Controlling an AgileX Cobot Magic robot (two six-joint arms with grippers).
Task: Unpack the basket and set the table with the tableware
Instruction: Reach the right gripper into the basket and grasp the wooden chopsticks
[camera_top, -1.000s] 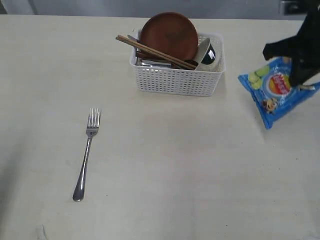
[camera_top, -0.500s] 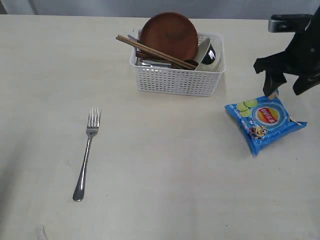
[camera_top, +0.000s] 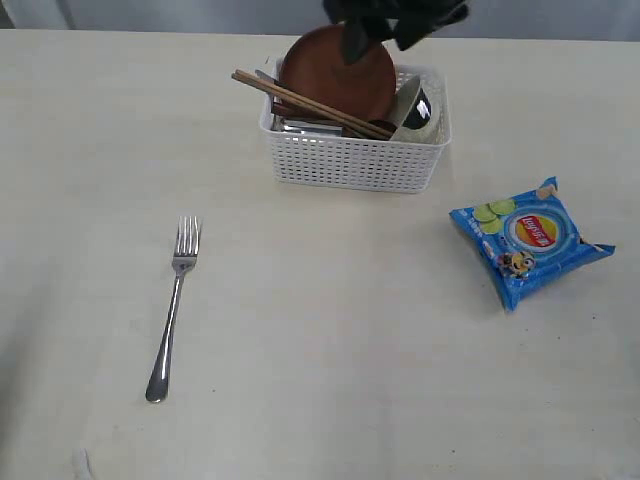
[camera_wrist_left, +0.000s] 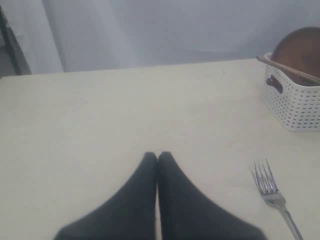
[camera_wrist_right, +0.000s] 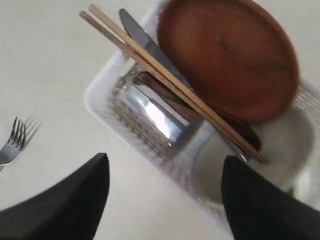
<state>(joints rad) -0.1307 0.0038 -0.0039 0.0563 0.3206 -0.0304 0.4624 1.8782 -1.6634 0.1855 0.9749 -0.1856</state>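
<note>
The white basket (camera_top: 352, 158) stands at the far middle of the table (camera_top: 320, 340) and serves as the anchor for everything else. Inside it, the brown round plate (camera_top: 336, 70) leans upright against the back wall, and the pair of wooden chopsticks (camera_top: 308, 102) lies slantwise across the front of the plate, their tips jutting past the basket's left rim. The cream bowl (camera_top: 424, 112) sits tipped at the basket's right end. From the right wrist view the steel knife (camera_wrist_right: 144, 42) runs beside the chopsticks (camera_wrist_right: 170, 82), and a steel cup (camera_wrist_right: 150, 113) lies on its side lower in the basket (camera_wrist_right: 99, 96), next to the bowl (camera_wrist_right: 280, 145) and below the plate (camera_wrist_right: 227, 55).

The right gripper (camera_top: 386, 34) hangs directly above the basket's back edge, over the plate, its jaws spread wide and holding nothing (both dark fingers (camera_wrist_right: 75, 200) frame the basket's contents in the wrist view).

The fork (camera_top: 174, 306) lies flat on the table, well in front of the basket and to its left, tines pointing towards the far edge. A blue chip packet (camera_top: 528, 238) lies to the basket's right and a little nearer.

The left gripper (camera_wrist_left: 157, 158) is pressed closed on nothing, well above bare tabletop, with the fork (camera_wrist_left: 272, 192) and the basket (camera_wrist_left: 295, 102) both off to one side.
</note>
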